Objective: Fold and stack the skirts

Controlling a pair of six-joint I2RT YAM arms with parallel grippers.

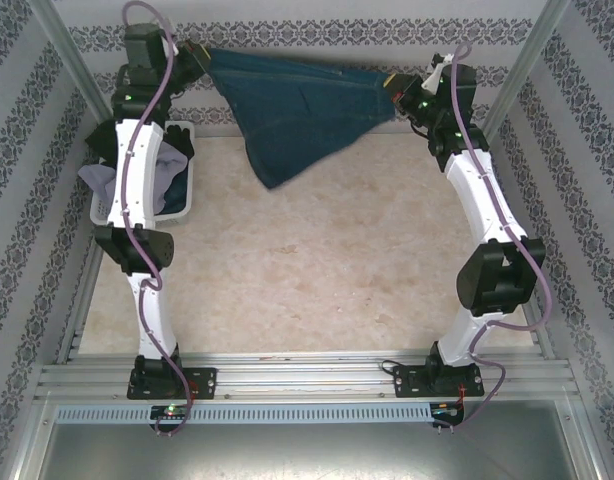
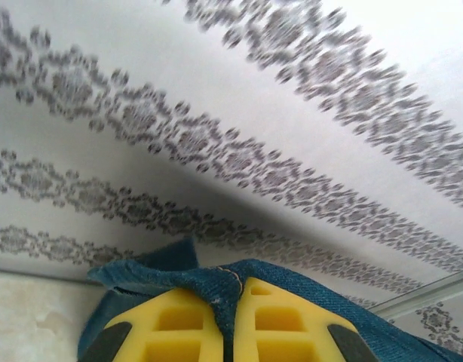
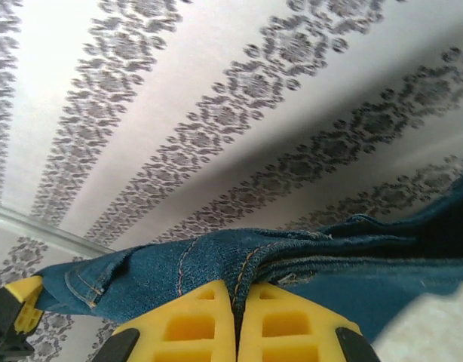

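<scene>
One pale, marbled table (image 1: 327, 270) carries the scene, with patterned wallpaper (image 1: 387, 35) behind its far edge. The left arm (image 1: 137, 190) rises along the table's left edge and the right arm (image 1: 477, 200) along its right edge, both reaching toward the far edge.

Between them a dark blue denim skirt (image 1: 297, 115) hangs in the air above the far edge, off the surface. Its top hem is stretched nearly level from one gripper to the other, and the loose cloth sags to a point below, nearer the left side.

A white lattice basket (image 1: 182, 205) sits at the far left corner, partly behind the left arm. A lavender-grey skirt (image 1: 97, 178) spills over its left rim.

The left gripper (image 1: 195, 55) has its yellow fingers pressed together on one corner of the denim skirt; the left wrist view shows the seam pinched between them (image 2: 228, 302). The right gripper (image 1: 395, 90) is likewise clamped on the opposite corner, where the stitched hem bunches between its fingers in the right wrist view (image 3: 235, 302).
</scene>
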